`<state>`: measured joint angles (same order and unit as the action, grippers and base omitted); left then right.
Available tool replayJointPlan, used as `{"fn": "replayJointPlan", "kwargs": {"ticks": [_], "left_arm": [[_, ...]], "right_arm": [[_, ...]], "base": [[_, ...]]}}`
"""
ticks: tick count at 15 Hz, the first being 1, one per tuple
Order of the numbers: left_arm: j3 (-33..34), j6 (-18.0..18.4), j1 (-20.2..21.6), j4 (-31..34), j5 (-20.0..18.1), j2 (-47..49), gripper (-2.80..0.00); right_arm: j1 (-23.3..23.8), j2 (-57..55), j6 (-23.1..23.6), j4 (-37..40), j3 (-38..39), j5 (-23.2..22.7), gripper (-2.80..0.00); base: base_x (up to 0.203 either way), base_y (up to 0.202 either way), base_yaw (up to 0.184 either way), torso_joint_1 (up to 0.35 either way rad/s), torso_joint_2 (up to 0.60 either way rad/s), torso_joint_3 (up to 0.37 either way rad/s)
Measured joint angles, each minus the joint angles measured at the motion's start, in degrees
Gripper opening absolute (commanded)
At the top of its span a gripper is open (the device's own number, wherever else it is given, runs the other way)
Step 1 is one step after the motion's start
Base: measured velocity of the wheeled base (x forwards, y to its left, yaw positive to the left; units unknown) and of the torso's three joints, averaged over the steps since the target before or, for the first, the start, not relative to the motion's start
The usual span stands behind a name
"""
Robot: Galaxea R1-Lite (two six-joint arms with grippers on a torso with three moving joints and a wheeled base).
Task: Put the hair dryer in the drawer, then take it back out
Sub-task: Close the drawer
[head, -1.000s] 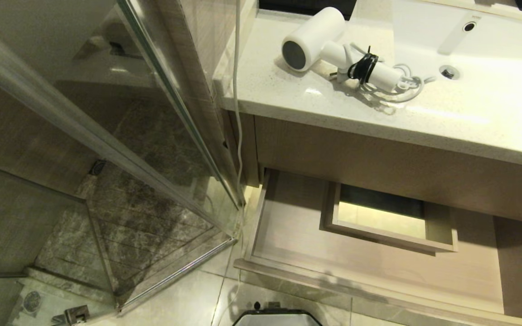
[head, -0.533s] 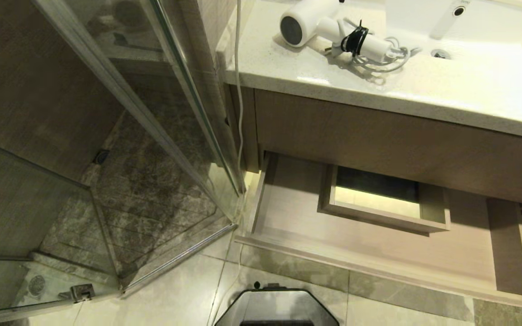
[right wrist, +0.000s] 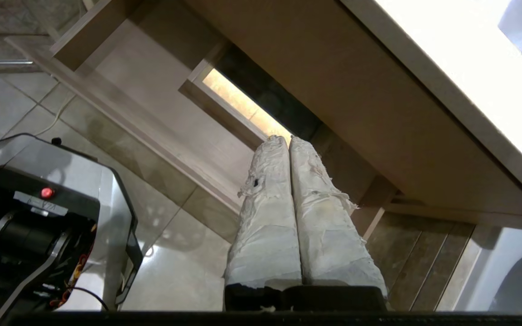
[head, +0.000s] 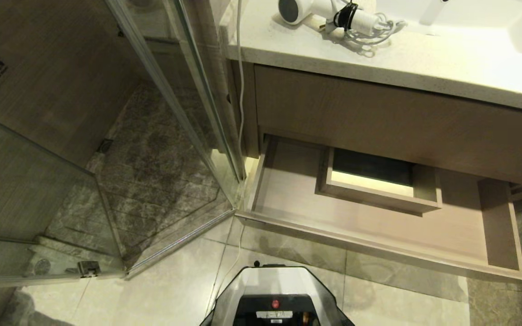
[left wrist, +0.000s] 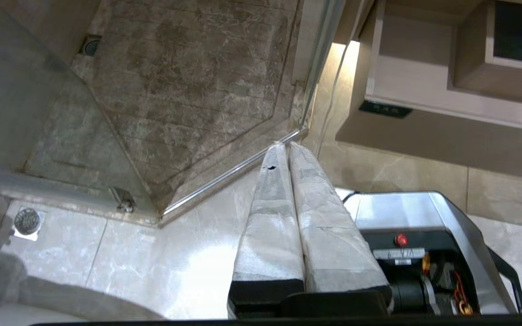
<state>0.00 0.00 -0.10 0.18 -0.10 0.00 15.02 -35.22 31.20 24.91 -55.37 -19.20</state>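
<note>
The white hair dryer (head: 311, 7) lies on the pale countertop (head: 424, 59) at the top of the head view, its cord bound by a black strap (head: 346, 16). Below the counter the light-wood drawer (head: 379, 228) stands pulled out with nothing in it around its boxed cut-out (head: 379, 192). Neither arm shows in the head view. My left gripper (left wrist: 287, 145) is shut and holds nothing, hanging over the floor tiles beside the drawer (left wrist: 424, 90). My right gripper (right wrist: 288, 138) is shut and holds nothing, pointing towards the open drawer (right wrist: 152, 90) from in front.
A glass shower door (head: 188, 104) stands open left of the cabinet, with its metal floor rail (head: 179, 244). A thin white cable (head: 240, 90) hangs down the cabinet's left side. The basin (head: 478, 22) is right of the dryer. My base (head: 274, 294) is on the tiles.
The whole head view has shifted: counter, dryer and drawer slid up the picture and more of my base shows, so the camera moved. The dryer and drawer themselves stayed put.
</note>
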Motion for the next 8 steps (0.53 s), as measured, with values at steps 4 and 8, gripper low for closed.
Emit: {"fn": "replayJointPlan", "kwargs": {"ticks": [4,8], "left_arm": [[0.0,0.0,-0.01,-0.02,-0.01,0.0,-2.8],[0.0,0.0,-0.04,-0.01,0.0,0.0,-2.8]], "right_arm": [[0.09,0.33,-0.27,0.0,0.24,-0.01,-2.8],[0.13,0.64,-0.28,-0.11,0.6,-0.08,-2.8]], "base": [[0.0,0.0,0.0,-0.206,-0.03,-0.216],[0.0,0.0,0.0,-0.214,0.33,0.083]]}}
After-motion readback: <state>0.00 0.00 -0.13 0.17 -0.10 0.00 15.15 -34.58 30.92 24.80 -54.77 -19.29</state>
